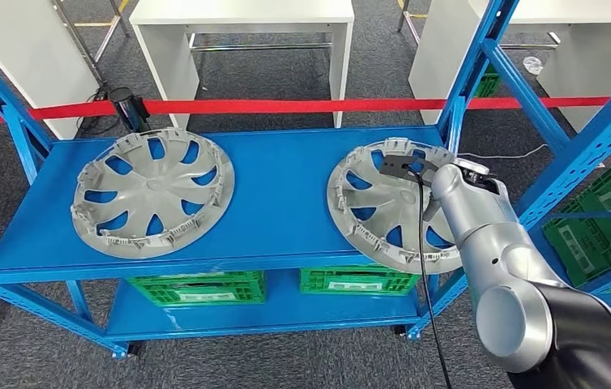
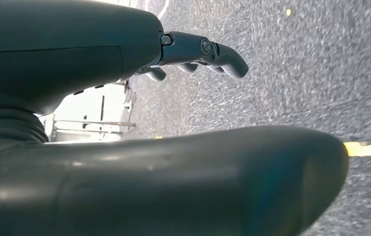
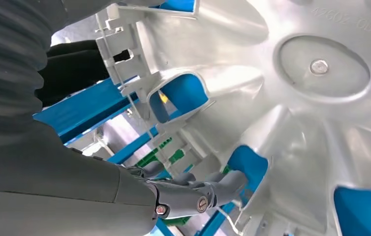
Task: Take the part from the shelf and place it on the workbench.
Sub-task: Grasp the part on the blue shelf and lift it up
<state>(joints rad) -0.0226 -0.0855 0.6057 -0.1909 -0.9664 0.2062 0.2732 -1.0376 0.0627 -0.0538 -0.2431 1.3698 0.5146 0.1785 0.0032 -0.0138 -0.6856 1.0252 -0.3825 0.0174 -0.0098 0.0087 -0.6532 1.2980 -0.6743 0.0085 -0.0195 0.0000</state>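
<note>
Two silver hubcaps lie face down on the blue shelf [image 1: 278,203]: one on the left [image 1: 152,193], one on the right [image 1: 383,207] whose near rim overhangs the shelf's front edge. My right arm [image 1: 480,227] reaches over the right hubcap's right side. In the right wrist view, my right hand [image 3: 183,194] is open over the right hubcap's rim, with its fingers [image 3: 223,184] and thumb wide apart. My left hand [image 2: 198,54] hangs over the grey floor, fingers loosely bent and apart from the thumb, holding nothing.
Blue uprights [image 1: 464,89] frame the shelf; one stands just behind my right arm. Green crates [image 1: 197,288] sit on the lower shelf. A red barrier tape [image 1: 326,105] runs behind, with white tables [image 1: 245,16] beyond. Another blue rack with a green crate [image 1: 602,227] stands at right.
</note>
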